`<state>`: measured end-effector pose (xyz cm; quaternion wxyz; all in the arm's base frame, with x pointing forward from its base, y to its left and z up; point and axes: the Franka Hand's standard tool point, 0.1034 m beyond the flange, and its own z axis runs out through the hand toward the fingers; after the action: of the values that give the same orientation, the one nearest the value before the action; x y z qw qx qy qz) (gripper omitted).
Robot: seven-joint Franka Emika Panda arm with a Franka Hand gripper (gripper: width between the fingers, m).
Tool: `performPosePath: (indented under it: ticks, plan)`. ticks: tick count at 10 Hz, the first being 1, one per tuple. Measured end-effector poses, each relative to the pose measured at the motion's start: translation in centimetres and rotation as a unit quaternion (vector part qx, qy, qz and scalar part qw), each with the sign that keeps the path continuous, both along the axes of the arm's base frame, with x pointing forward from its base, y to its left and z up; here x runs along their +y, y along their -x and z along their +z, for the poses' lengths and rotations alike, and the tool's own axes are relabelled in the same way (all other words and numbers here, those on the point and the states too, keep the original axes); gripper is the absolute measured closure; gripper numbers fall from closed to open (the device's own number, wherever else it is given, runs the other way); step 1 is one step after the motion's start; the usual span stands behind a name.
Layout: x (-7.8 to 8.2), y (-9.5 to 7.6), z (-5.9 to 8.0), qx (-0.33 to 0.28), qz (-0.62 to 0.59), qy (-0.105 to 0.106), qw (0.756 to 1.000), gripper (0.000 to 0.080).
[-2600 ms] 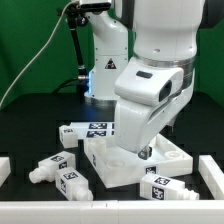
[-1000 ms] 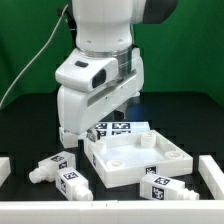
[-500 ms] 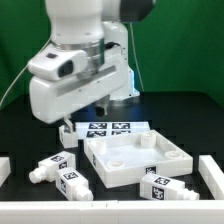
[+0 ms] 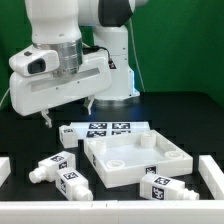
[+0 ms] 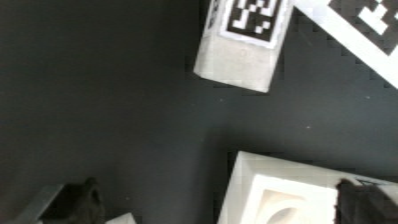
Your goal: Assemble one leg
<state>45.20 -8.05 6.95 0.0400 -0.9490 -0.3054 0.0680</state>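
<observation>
Now the arm's two dark fingers (image 4: 46,114) are found raised and carried off to about ten o'clock of the large flat white square block with corner holes (image 4: 135,160), as the exterior view has it. A moment ago they were held low over that block. They are spread wide apart above the black surface (image 4: 185,120) and nothing is gripped between them. This is borne out by the wrist view, where no part is seen clasped between the tips. None of the loose parts has been shifted by the move. Two small white plastic square-post legs with black-and-white tags (image 4: 56,164) are left lying on their sides at about eight o'clock of the block, and a third leg (image 4: 160,188) at five o'clock. The block's recessed top is the only tray-like thing, and no leg is seated in the holes that can be seen. A fresh reach for a leg is judged to be in hand, with no assembly yet achieved.
</observation>
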Motion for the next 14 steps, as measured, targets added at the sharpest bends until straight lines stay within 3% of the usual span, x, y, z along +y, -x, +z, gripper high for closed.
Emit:
performPosePath:
  ticks: [2, 3, 5, 7, 11, 13, 14]
  plan:
    - [-0.1, 0.0, 0.0, 0.001, -0.024, 0.009, 1.0, 0.015]
    - [-0.4, -0.1, 0.1, 0.002, -0.054, 0.03, 0.998, 0.015]
    - [0.5, -0.1, 0.0, 0.008, -0.107, 0.079, 0.991, 0.015]
    - [0.3, 0.5, -0.5, 0.081, -0.091, 0.089, 0.989, 0.015]
    - [1.7, 0.5, -1.0, 0.179, -0.074, 0.116, 0.974, 0.015]
    - [1.5, 0.3, -1.1, 0.2, -0.084, 0.176, 0.96, 0.015]
    - [1.1, -0.3, -0.9, 0.194, -0.079, 0.174, 0.962, 0.015]
